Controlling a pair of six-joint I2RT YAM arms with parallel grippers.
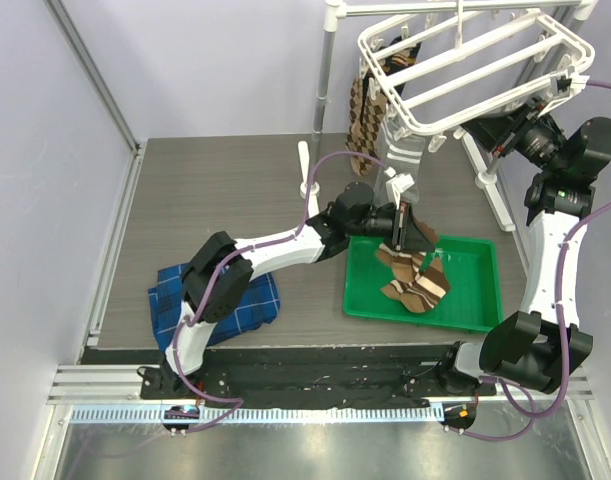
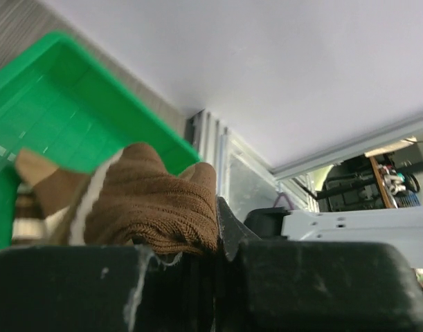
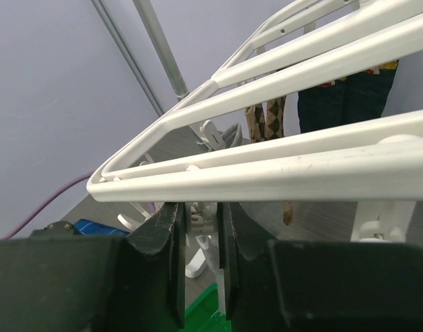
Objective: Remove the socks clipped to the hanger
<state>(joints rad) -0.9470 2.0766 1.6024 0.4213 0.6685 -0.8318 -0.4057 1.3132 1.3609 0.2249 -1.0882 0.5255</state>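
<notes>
The white hanger (image 1: 475, 70) hangs at the top right, tilted. A brown argyle sock (image 1: 365, 125) and a grey sock with white bands (image 1: 405, 150) hang clipped at its left end. My left gripper (image 1: 405, 228) is shut on a brown sock with cream stripes (image 2: 156, 204), which hangs from it over the green tray (image 1: 470, 300). More brown socks (image 1: 415, 280) lie in the tray. My right gripper (image 1: 563, 85) holds the hanger's right edge. In the right wrist view the white rail (image 3: 301, 173) crosses my fingertips (image 3: 171, 228), with a white part between the jaws. The argyle sock (image 3: 256, 121) hangs beyond.
A folded blue plaid cloth (image 1: 220, 300) lies at the front left. A metal pole (image 1: 325, 70) stands at the back behind the hanger. The pole's white foot lies on the table. The tray's green corner also shows in the left wrist view (image 2: 59, 97).
</notes>
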